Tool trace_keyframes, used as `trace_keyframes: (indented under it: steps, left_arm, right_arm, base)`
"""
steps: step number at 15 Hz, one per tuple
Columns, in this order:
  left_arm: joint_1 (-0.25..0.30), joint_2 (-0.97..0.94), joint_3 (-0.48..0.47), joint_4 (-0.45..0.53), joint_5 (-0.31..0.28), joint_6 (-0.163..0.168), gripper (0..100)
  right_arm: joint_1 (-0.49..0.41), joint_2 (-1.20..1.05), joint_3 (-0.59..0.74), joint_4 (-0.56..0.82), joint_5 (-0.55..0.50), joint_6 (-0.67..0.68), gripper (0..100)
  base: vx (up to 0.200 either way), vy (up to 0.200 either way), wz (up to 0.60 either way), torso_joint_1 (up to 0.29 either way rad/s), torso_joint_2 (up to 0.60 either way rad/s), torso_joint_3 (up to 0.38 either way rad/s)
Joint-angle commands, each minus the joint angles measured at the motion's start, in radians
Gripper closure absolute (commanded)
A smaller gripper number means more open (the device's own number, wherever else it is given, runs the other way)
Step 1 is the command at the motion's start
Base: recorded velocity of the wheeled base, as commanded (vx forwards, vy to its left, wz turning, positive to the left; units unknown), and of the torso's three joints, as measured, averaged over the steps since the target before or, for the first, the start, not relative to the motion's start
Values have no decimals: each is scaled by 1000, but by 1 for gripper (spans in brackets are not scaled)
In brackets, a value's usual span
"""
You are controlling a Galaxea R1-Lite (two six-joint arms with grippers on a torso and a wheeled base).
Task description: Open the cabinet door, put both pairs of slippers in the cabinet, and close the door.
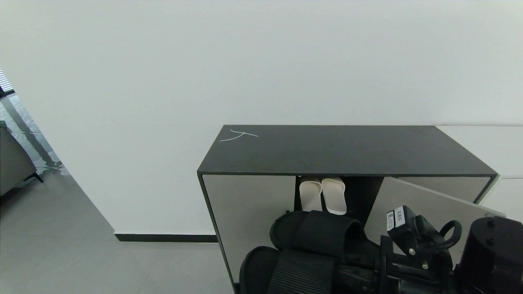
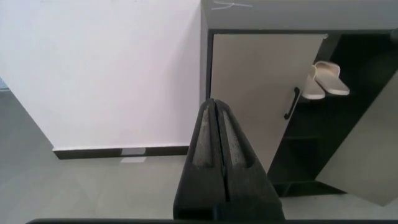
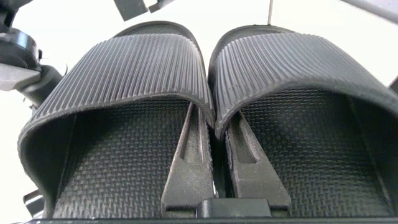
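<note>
Black slippers (image 3: 143,74) pinched at adjoining inner edges in right gripper (image 3: 213,121) jaws (light, soft rubber, likely flexing); left gripper (image 2: 215,109) jaws closed, empty.

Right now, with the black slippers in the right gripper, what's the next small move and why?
Probably ease the right gripper forward into the cabinet. It pinches the black slippers just before the opening, the door stands open, and the white slippers already sit high inside, so aim below them.
</note>
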Motion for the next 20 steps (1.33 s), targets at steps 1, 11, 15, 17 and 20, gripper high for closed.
trace_keyframes:
  steps: [1, 11, 15, 17, 20]
  left_arm:
    - [1, 2, 0, 0, 0, 0, 100]
    - [0, 2, 0, 0, 0, 0, 100]
    - [0, 2, 0, 0, 0, -3, 100]
    - [0, 2, 0, 0, 2, -3, 100]
    - [0, 2, 0, 0, 3, -3, 100]
  right_arm:
    - [0, 2, 2, -7, 0, 0, 100]
    - [0, 14, 4, -15, 0, 0, 100]
    - [0, 14, 4, -15, 0, 0, 100]
    - [0, 14, 4, -15, 0, 0, 100]
    - [0, 15, 5, -15, 0, -2, 100]
  base:
    - [0, 0, 0, -159, 373, 183]
    - [0, -80, 0, -158, 344, 184]
    - [0, -100, 0, -5, 11, 7]
    - [0, 0, 0, 0, 0, 0]
    - [0, 0, 0, -37, 82, 46]
